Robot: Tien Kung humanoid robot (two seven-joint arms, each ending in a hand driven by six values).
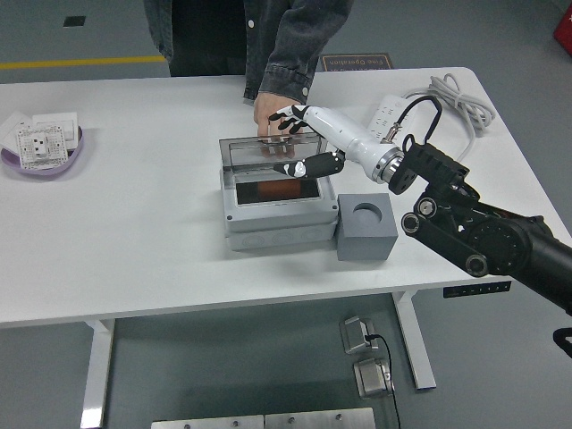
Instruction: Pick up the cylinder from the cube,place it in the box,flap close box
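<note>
The grey box [277,214] sits mid-table with its clear lid [268,154] tilted partway down. An orange-red cylinder [279,190] lies inside it. The grey cube [366,228] stands just right of the box, its round socket empty. My right hand [293,143] is over the lid's right part, fingers spread, thumb below the lid edge, holding nothing. A person's hand [268,114] rests behind the lid. My left arm is out of view.
A purple dish [11,157] with white sockets sits at the far left. A white power strip [386,114] and coiled cable [451,98] lie at the back right. The person stands at the far edge.
</note>
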